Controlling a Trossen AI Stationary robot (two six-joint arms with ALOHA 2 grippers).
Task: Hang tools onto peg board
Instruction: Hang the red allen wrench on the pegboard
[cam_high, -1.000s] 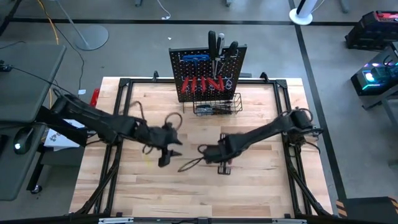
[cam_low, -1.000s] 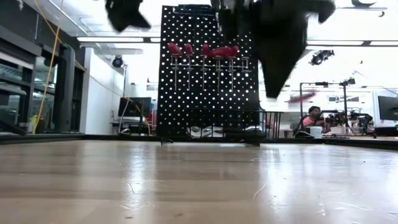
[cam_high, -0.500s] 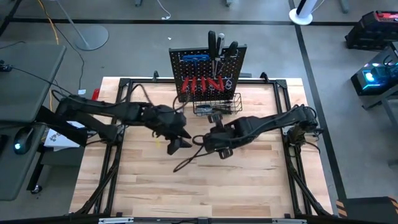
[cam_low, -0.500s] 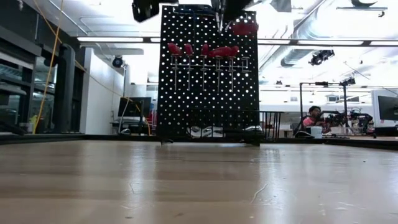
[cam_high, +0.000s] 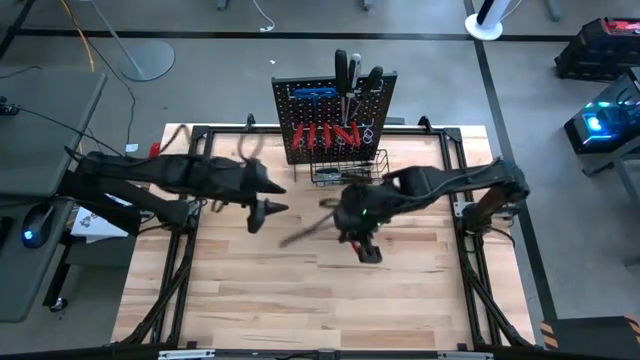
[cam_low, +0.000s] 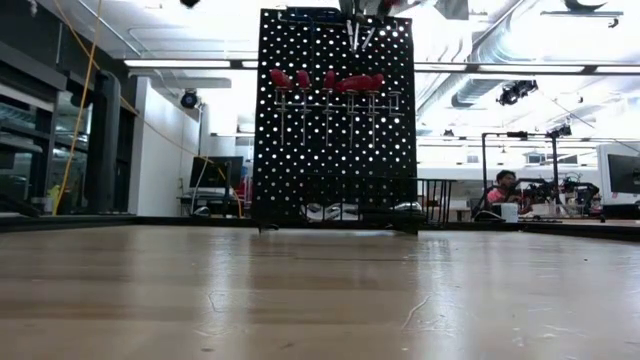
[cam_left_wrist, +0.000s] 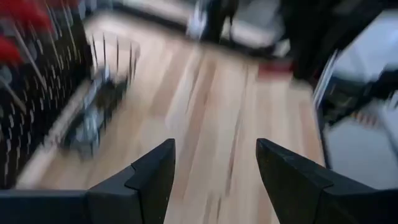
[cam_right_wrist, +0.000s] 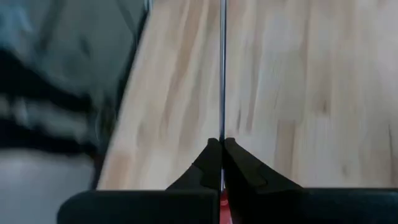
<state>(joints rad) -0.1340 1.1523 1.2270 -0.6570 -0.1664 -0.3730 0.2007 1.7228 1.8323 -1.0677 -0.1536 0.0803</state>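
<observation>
**One screwdriver in the grip, most tools already hung**

Nearest of the working parts, over the middle of the table (cam_high: 240, 300), the right gripper (cam_right_wrist: 222, 144) has its fingers pinched together on the thin metal shaft of a red-handled screwdriver (cam_right_wrist: 222, 68); a sliver of red handle shows just behind the fingertips. From above, this arm sits right of centre, just in front of the board. The left gripper (cam_left_wrist: 214, 163) hovers left of centre with its fingers apart and nothing between them.

Farther back, the wire basket (cam_high: 350, 170) at the board's foot holds some items, too small to identify. Behind it the peg board (cam_low: 335, 120) stands upright at the far edge, with a row of red-handled tools (cam_low: 325, 82) hung across it, a blue T-handle key (cam_high: 313, 94) upper left, and black-handled screwdrivers (cam_high: 348, 72) along the top.

No loose tools show on the bare wood, so the held screwdriver looks like the last or among the last; it is not yet hung.
</observation>
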